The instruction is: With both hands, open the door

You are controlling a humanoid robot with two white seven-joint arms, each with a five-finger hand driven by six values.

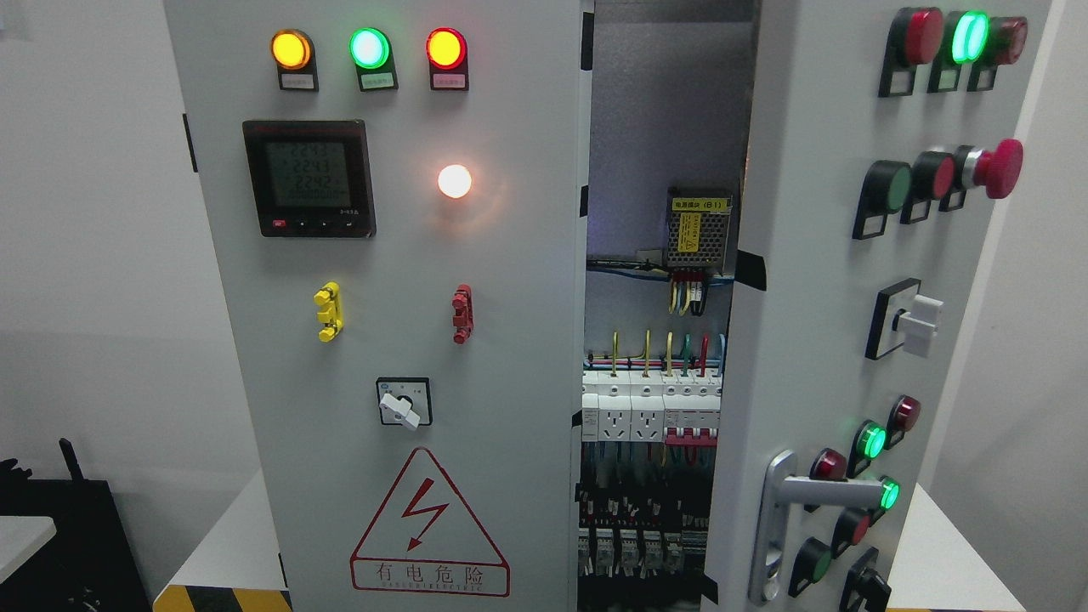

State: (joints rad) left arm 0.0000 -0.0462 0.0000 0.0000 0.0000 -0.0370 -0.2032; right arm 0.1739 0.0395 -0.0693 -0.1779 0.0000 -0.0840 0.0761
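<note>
Counter (952, 552) in white carries a grey electrical cabinet, and no robot hand or arm shows anywhere in the head view, so how far either hand is open cannot be told and places cannot be set against a hand.

Nearest the camera is the right door (816, 340), swung partly open toward the viewer and seen at an angle. Its silver lever handle (790, 510) sits low on its near edge, with small red and green buttons (871, 442) just beside it. Higher on the same door are a white rotary switch (914, 323), a red mushroom stop button (994, 168) and a lit green lamp (969, 36).

The left door (382, 297) stands shut and flat to the camera. It bears a red triangle shock warning sign (429, 527) low down, a small selector knob (404, 404) above that, yellow (328, 311) and red (461, 313) clips, a digital meter (309, 178), a glowing white lamp (455, 181), and amber, green and red lamps (370, 48) along the top.

Farthest in, through the gap between the doors, are rows of white breakers (646, 408), coloured wires and a metal power supply (699, 229) with a yellow label.
</note>
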